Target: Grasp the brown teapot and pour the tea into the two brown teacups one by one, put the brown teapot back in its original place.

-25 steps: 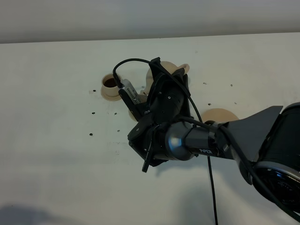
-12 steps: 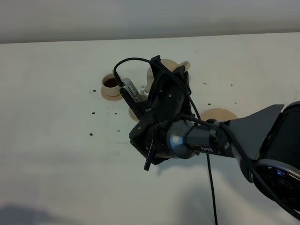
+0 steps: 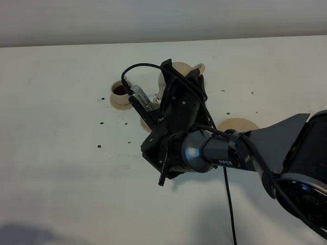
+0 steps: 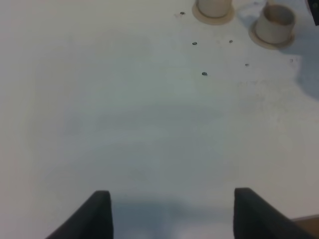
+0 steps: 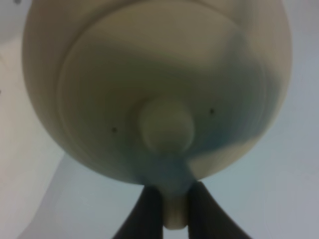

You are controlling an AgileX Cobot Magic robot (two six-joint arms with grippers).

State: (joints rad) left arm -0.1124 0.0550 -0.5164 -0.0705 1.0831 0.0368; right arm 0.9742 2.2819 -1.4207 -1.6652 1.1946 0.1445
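Note:
The brown teapot [image 3: 180,69] hangs above the table at the back middle, held by its loop handle [image 5: 172,211] in my right gripper [image 5: 173,219], which is shut on it. In the right wrist view its knobbed lid [image 5: 166,124] faces the camera. One brown teacup [image 3: 121,90] with dark tea stands on its saucer to the left of the pot. The second teacup [image 4: 274,21] sits on its saucer nearer; my right arm hides most of it in the exterior view. The wide tan saucer [image 3: 238,124] lies bare to the right. My left gripper [image 4: 172,214] is open and empty.
The white table [image 3: 61,153] has small dark specks [image 4: 204,73] near the cups. My right arm [image 3: 225,153] and its cable cross the middle of the table. The table's far edge [image 3: 76,45] runs behind the cups.
The right gripper has carried the teapot slightly toward the far edge. The cups and saucers have not moved.

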